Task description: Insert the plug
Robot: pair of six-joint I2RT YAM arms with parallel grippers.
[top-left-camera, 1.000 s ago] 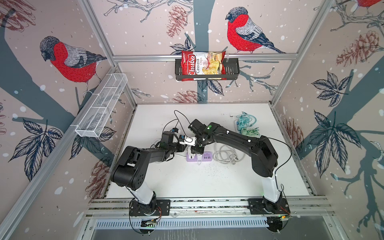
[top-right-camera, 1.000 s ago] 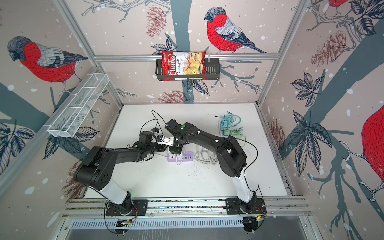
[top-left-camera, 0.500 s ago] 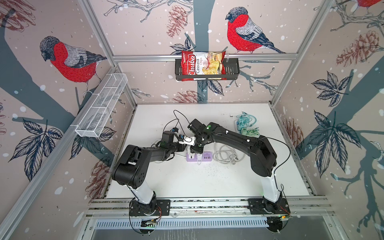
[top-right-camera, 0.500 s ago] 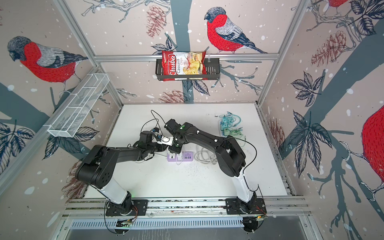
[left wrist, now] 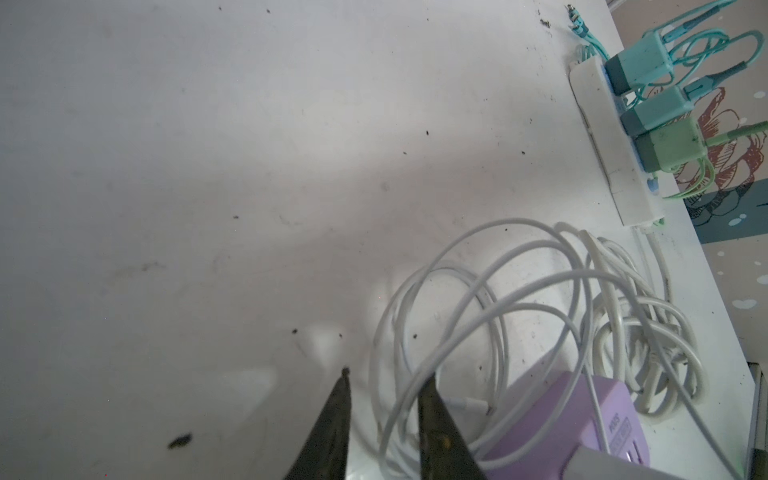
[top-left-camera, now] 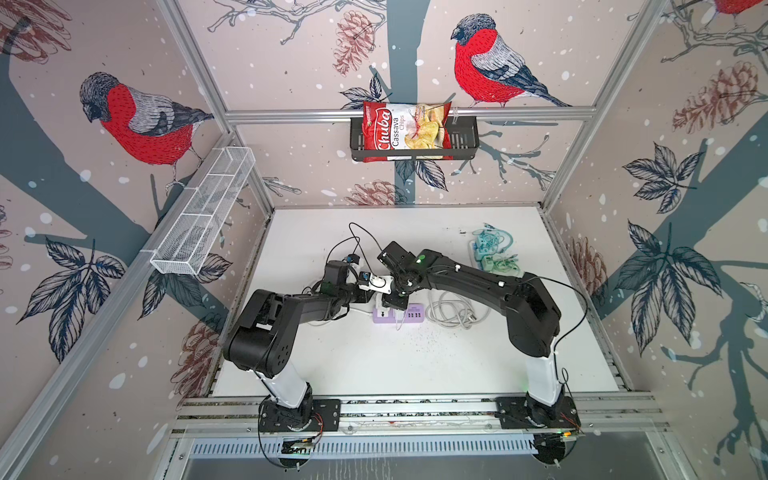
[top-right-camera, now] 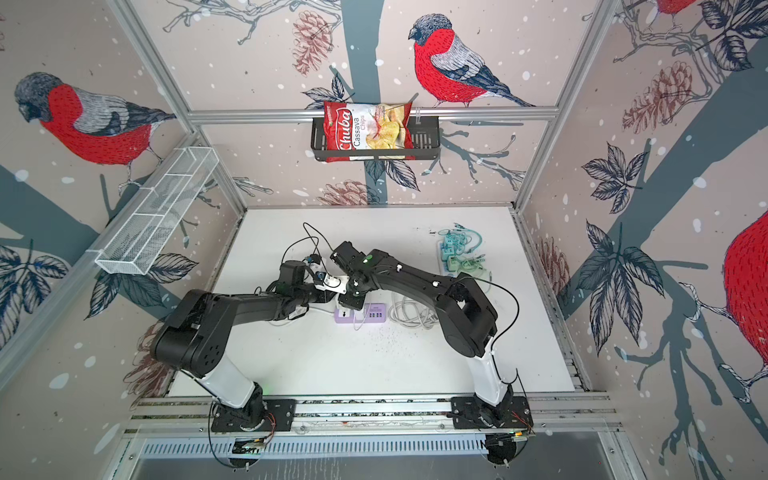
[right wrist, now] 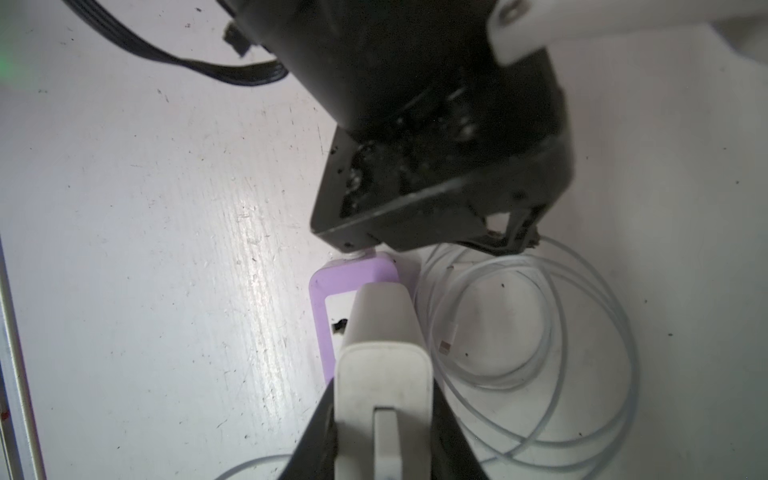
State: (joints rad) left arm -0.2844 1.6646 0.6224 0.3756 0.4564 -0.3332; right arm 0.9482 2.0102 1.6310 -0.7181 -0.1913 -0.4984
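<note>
Plug, right wrist: clamped in right jaws, nose on purple strip. Left wrist: left jaws part open, over white cable coil. Both top views: strip mid-counter, left arm and right arm meeting above it.

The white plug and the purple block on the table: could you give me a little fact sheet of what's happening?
Plug: white plug, gripped by the right gripper
Position: directly over the purple power strip's socket face; seating unclear
Other arm: left gripper by the strip's end, nothing between its fingers
Nearby: coiled white cable
</note>
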